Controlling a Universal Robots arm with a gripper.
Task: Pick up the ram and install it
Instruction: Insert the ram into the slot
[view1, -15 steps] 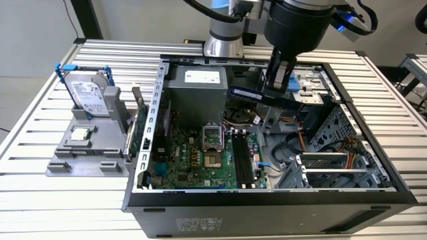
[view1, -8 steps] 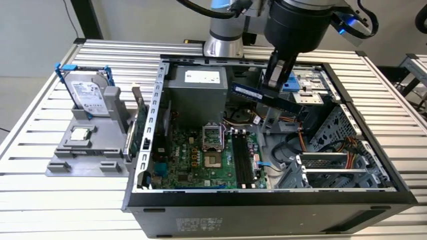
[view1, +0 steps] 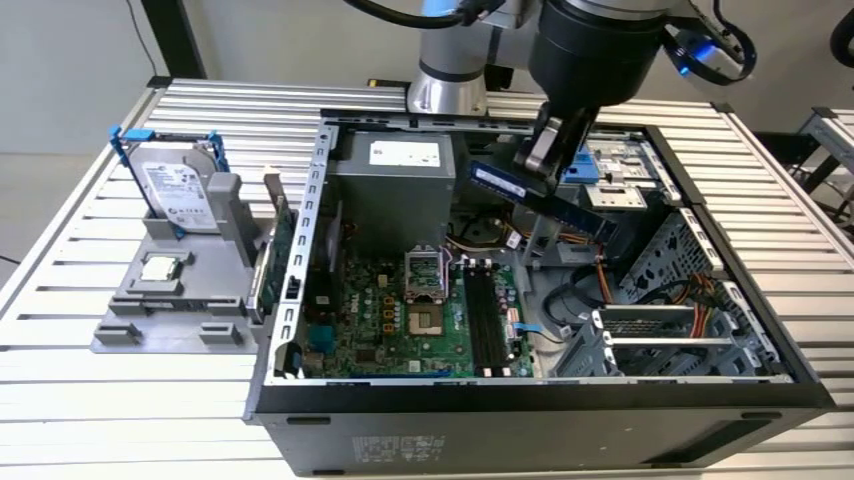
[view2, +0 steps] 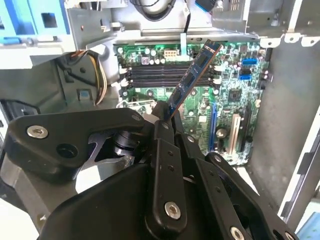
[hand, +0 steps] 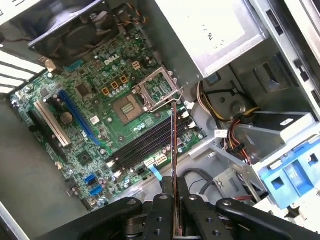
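- Gripper (view1: 545, 158) pinched the ram (view1: 541, 197), held above the open case (view1: 534, 420).
- Memory slots (view1: 483, 322) lay below, nearer; ram's long axis ran crosswise to them, not yet aligned.

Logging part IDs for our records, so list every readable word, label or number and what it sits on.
Nothing reads clearly enough to quote.
White label on the grey metal power supply box: too small to read.
Label on the silver hard drive: blurred.
White sticker on the long dark ram, clamped in the black gripper: blurred.
White print on the green motherboard: a maker's logo; rest too small.
Pale sticker on the black case front: unreadable.
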